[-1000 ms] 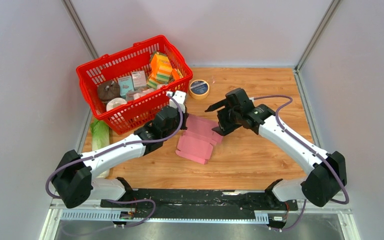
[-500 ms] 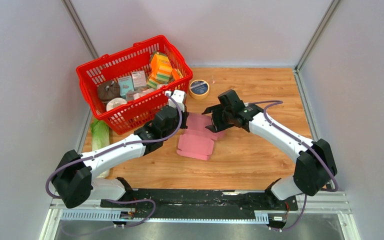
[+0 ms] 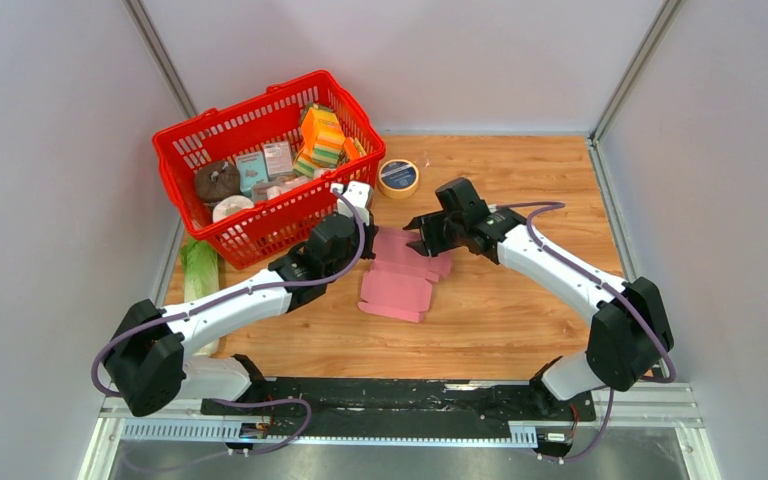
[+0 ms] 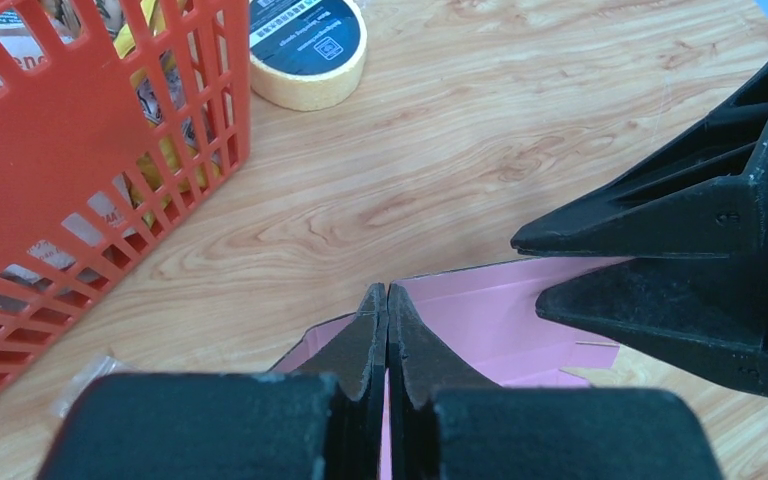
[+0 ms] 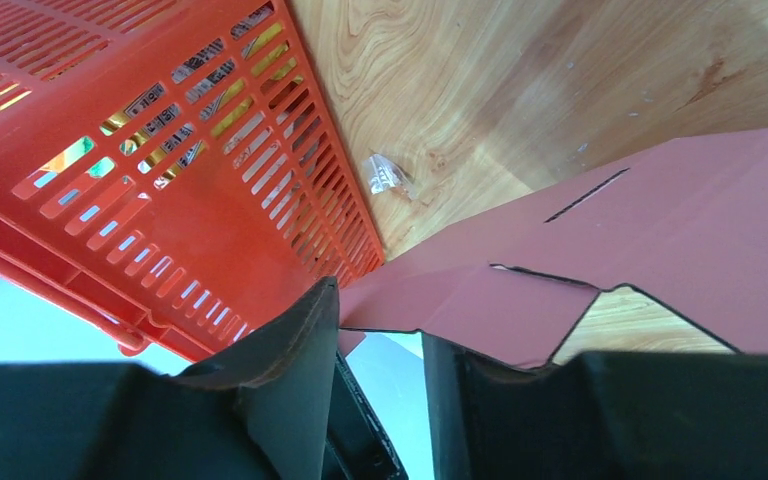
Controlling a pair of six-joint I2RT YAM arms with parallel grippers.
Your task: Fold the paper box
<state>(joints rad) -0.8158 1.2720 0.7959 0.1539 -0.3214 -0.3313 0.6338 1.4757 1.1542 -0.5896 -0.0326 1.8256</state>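
The paper box is hanging part-folded above the table at mid-scene, just right of the red basket. The right gripper is reaching in from the right, its jaws standing apart around the far flap. The left gripper, fully closed, is pointing its tips at the box's left edge; whether card is being pinched I cannot tell.

The paper box is showing plain pink; upper left, the basket is showing red, its packs orange-green striped.
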